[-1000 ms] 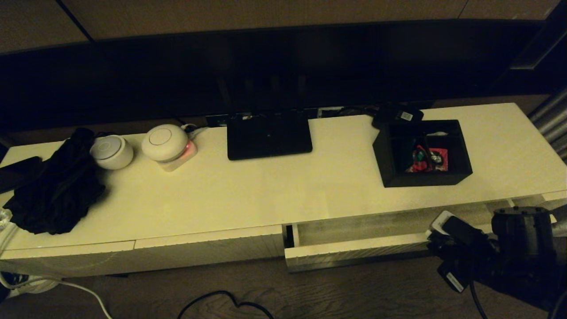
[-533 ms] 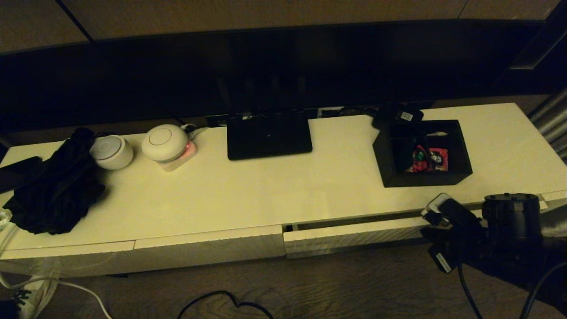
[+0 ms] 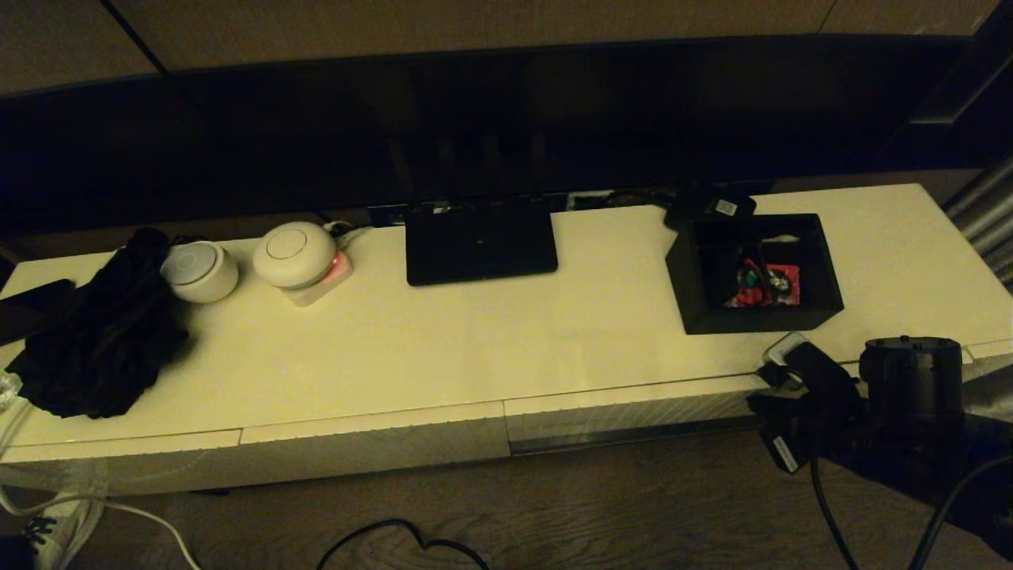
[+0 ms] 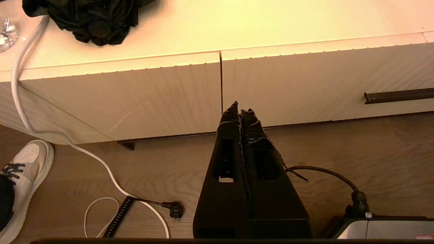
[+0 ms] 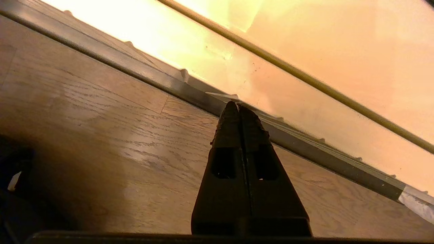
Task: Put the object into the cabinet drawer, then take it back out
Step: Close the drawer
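The black box (image 3: 756, 273) with red packets stands on the cabinet top at the right, untouched. Below it the wide ribbed cabinet drawer (image 3: 633, 412) sits flush with the fronts beside it, its inside hidden. My right arm (image 3: 823, 404) is low in front of the drawer's right end. In the right wrist view my right gripper (image 5: 237, 106) is shut and empty, its tips at the lower edge of the pale drawer front (image 5: 305, 101). My left gripper (image 4: 241, 109) is shut and empty, hanging over the floor before the seam between the two shorter fronts.
A flat black router (image 3: 480, 241) stands mid-top, a small labelled black device (image 3: 712, 206) behind the box. Two white round devices (image 3: 199, 271) and a black cloth (image 3: 99, 344) lie at the left. Cables (image 3: 396, 538) run on the wooden floor, and a shoe (image 4: 23, 176) shows.
The wide drawer slid from partly open to shut. My right arm moved in toward the cabinet with it. The box has not moved.
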{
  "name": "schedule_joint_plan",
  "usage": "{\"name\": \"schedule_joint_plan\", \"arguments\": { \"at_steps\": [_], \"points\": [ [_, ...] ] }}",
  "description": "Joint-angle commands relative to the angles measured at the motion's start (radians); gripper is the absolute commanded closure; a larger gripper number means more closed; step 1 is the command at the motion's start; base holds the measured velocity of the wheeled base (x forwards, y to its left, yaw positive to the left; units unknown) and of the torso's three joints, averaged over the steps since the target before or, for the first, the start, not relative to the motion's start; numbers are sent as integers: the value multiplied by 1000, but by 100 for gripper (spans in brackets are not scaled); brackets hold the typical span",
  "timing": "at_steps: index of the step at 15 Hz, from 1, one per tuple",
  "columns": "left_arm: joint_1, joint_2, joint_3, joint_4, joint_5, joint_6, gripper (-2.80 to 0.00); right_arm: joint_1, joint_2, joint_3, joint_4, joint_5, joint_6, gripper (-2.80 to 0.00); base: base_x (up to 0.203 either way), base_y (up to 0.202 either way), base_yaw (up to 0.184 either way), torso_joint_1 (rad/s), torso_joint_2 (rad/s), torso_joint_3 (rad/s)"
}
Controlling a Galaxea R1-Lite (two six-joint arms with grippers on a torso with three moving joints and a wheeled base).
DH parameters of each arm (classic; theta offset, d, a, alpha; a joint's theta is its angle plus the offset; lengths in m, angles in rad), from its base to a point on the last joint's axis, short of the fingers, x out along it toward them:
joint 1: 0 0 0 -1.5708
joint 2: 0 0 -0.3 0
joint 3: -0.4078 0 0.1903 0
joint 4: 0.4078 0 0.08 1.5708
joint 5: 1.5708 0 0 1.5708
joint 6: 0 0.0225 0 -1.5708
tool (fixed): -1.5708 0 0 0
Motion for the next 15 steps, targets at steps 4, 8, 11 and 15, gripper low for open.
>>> {"name": "schedule_joint_plan", "arguments": {
  "at_steps": [4,8,11,15],
  "points": [
    [0,0,3,0,1,0,0,-9,-146,91,35,3,-31,0,0,0,0,0,0,0],
    [0,0,3,0,1,0,0,-6,-345,122,47,-1,-63,0,0,0,0,0,0,0],
    [0,0,3,0,1,0,0,-136,-538,140,50,-2,-13,0,0,0,0,0,0,0],
    [0,0,3,0,1,0,0,-235,-839,240,76,-1,116,0,0,0,0,0,0,0]
  ]
}}
